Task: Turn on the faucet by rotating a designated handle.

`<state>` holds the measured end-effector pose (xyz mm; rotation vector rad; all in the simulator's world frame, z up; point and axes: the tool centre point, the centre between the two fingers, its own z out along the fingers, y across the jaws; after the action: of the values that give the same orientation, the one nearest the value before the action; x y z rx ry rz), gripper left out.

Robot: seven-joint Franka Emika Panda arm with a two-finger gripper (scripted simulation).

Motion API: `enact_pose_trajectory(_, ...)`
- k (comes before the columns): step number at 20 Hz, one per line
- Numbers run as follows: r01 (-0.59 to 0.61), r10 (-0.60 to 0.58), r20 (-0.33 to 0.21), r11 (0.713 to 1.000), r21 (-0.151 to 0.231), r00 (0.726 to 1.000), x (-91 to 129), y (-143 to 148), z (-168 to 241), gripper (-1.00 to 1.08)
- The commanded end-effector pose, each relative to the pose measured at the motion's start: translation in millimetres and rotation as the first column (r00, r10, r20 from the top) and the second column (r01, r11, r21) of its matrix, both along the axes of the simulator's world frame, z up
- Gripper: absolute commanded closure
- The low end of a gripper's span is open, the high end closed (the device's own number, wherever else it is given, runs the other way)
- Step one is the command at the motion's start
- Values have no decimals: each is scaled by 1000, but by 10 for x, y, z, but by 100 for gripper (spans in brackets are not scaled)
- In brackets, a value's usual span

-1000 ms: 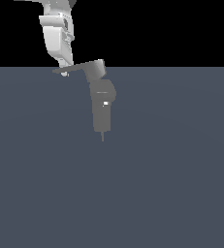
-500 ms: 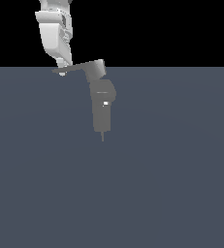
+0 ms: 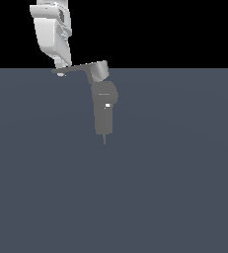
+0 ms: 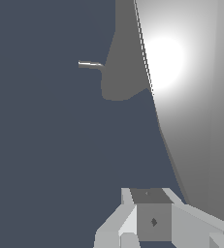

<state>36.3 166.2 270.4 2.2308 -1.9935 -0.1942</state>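
Faucet (image 3: 104,111): grey, standing upright at upper centre of the exterior view, thin pin pointing down. Handle (image 3: 76,69): reaching from the hub toward that view's left. Gripper (image 3: 60,72): white, hanging at upper left, meeting the handle's tip; finger spread cannot be told.

Surface: a flat, plain slate-blue floor (image 3: 174,188) spreads out below me, ending at a straight edge against black.
On it: the small matte grey faucet (image 3: 104,111) with its upright blocky body; I cannot tell whether its thin pin touches.
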Motion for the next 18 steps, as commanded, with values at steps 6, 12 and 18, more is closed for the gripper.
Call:
enact_pose_trajectory(6, 3, -3, -4, 1000, -3, 1000, -219, -36, 47, 108)
enact_pose_trajectory(12, 3, -3, -4, 1000, -3, 1000, -389, -47, 81, 108)
enact_pose_trajectory(18, 3, -3, -4, 1000, -3, 1000, -566, -61, 118, 108)
